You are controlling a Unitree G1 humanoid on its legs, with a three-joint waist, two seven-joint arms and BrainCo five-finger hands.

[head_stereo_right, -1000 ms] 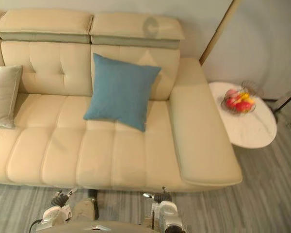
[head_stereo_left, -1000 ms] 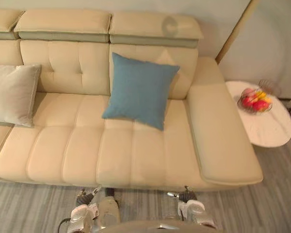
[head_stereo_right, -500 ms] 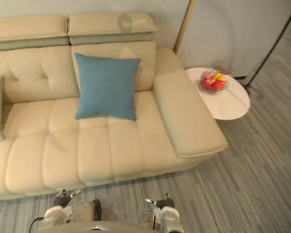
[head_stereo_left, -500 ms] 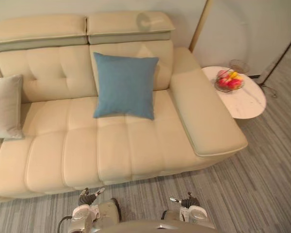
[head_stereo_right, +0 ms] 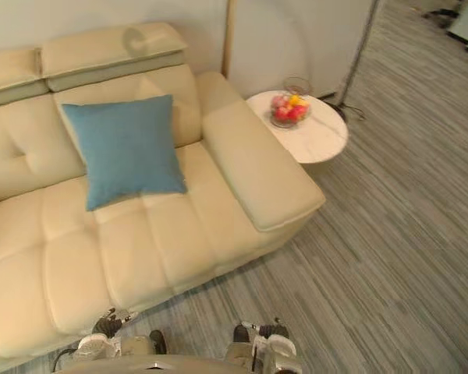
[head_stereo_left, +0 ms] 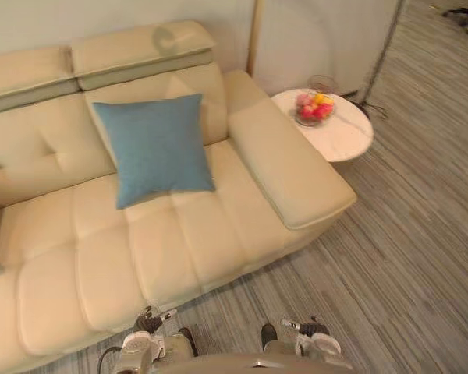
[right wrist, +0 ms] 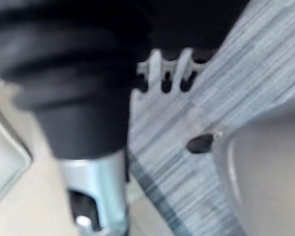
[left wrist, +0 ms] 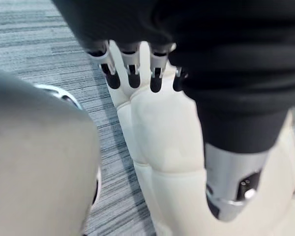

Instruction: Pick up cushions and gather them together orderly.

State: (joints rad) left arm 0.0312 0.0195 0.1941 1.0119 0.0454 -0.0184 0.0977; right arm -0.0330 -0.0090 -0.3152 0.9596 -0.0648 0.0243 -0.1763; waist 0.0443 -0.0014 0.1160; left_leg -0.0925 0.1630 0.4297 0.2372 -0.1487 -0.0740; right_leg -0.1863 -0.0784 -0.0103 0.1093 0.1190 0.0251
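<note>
A blue square cushion (head_stereo_left: 154, 148) leans upright against the backrest of the cream sofa (head_stereo_left: 179, 241), near its right end. My left hand (head_stereo_left: 150, 320) hangs low at the sofa's front edge, well short of the cushion. In the left wrist view its fingers (left wrist: 132, 69) are straight, with nothing in them, above the seat edge. My right hand (head_stereo_left: 306, 327) hangs over the grey floor in front of the sofa. Its fingers (right wrist: 162, 73) are relaxed and hold nothing.
The sofa's wide right arm (head_stereo_left: 288, 167) lies between the seat and a round white side table (head_stereo_left: 347, 140) that carries a bowl of fruit (head_stereo_left: 313, 107). A thin lamp pole (head_stereo_left: 382, 51) rises behind the table. Grey striped carpet (head_stereo_left: 405, 257) spreads to the right.
The whole view has swung to the right: the sofa and blue cushion sit further left, the pale grey cushion has slid off the left edge, and more floor shows. Both hands stay low.
</note>
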